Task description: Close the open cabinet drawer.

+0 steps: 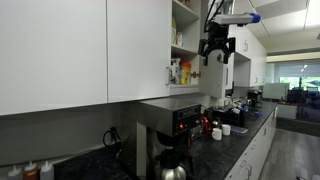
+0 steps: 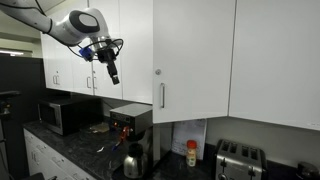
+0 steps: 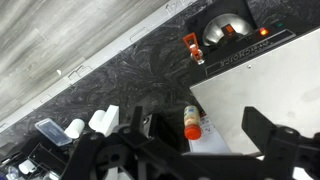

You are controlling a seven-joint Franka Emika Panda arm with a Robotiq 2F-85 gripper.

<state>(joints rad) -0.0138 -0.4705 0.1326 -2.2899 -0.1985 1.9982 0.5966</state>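
The tall white cabinet door (image 2: 195,60) with a slim silver bar handle (image 2: 162,95) stands swung open. In an exterior view the pale shelves (image 1: 186,45) behind it show, with small yellow and orange bottles (image 1: 179,72). My gripper (image 1: 216,48) hangs open and empty in the air beside the open shelves. In an exterior view it (image 2: 112,70) is just left of the door's handle edge, apart from it. The wrist view looks down past the open fingers (image 3: 195,150) onto the white panel (image 3: 265,85) and a yellow bottle with an orange cap (image 3: 192,124).
A dark speckled counter (image 3: 120,70) runs below. On it stand a coffee machine (image 2: 130,125), a microwave (image 2: 60,115), a toaster (image 2: 238,158) and a yellow bottle (image 2: 191,155). Closed white wall cabinets (image 2: 275,60) flank the open door.
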